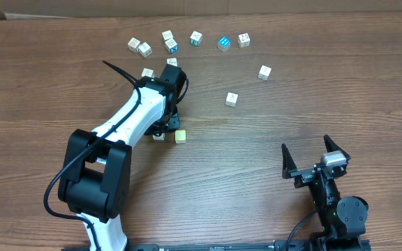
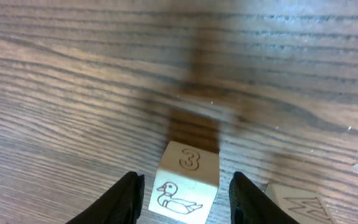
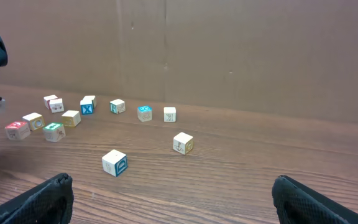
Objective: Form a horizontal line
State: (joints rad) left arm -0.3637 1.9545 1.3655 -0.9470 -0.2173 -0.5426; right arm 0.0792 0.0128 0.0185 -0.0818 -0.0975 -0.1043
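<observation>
From overhead I see the left gripper (image 1: pixel 165 131) reaching out over the middle of the wooden table (image 1: pixel 222 199). Its wrist covers most of what lies under it. A white cube (image 1: pixel 159 137) peeks out at its near edge, and the pale yellow cube (image 1: pixel 180 136) sits just beside that on the right, so those two are side by side. The blue X cube (image 1: pixel 172 46) lies well apart from them, up in the far scatter of other lettered cubes. I cannot pick out the red-faced cube from this view. The right gripper (image 1: pixel 306 145) is parked near the front right corner with its jaws spread wide and nothing between them. On the left wrist camera the left gripper (image 2: pixel 186 177) is released. Its two dark fingers (image 2: pixel 126 199) stand on either side of the white cube (image 2: pixel 185 186) with a thin gap of bare wood on each side, so it is not being pinched. That cube rests flat on the table with a duck on top and a 3 on the side face. The corner of a second pale cube (image 2: pixel 297 204) shows just beside it at lower right. On the right wrist camera the right gripper (image 3: pixel 171 180) is wide open and empty, with its fingertips at the two lower corners. Beyond it the cubes lie strung out in front of a cardboard wall (image 3: pixel 229 50). The red-faced cube (image 3: pixel 17 129) is at the far left, near a green cube (image 3: pixel 53 130), and the blue X cube (image 3: pixel 87 107) is farther back.
</observation>
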